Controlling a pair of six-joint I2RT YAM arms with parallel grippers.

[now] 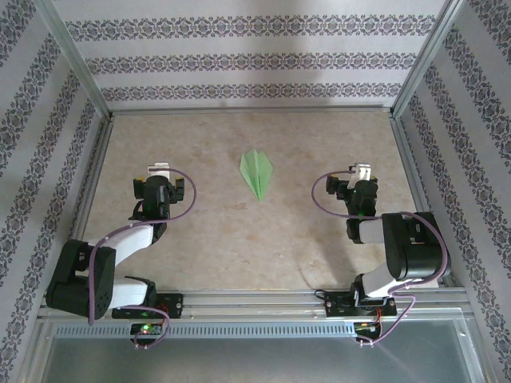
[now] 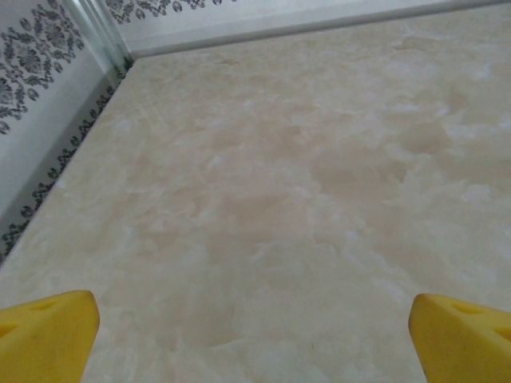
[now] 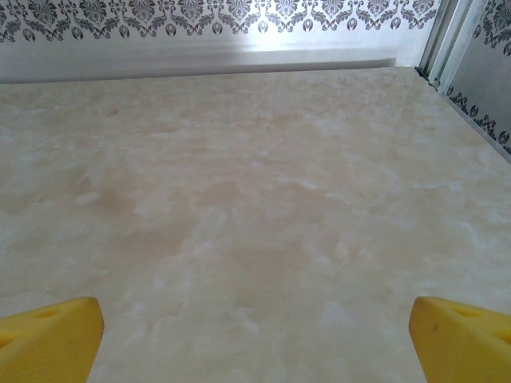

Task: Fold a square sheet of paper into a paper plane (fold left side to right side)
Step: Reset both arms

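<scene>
Overhead looks down — wrist cameras skim table [image 1: 231,239].

The light-green pointed paper plane [image 1: 257,172] lies centred on the marbled stone-look table [image 1: 239,247], between the left gripper [image 1: 160,169] and right gripper [image 1: 363,171], touching neither.

Materials and finish noted.
Paper plane [image 1: 257,173] was thin, matt, creased paper; table [image 3: 263,207] smooth, faintly glossy, marble-patterned.
</scene>
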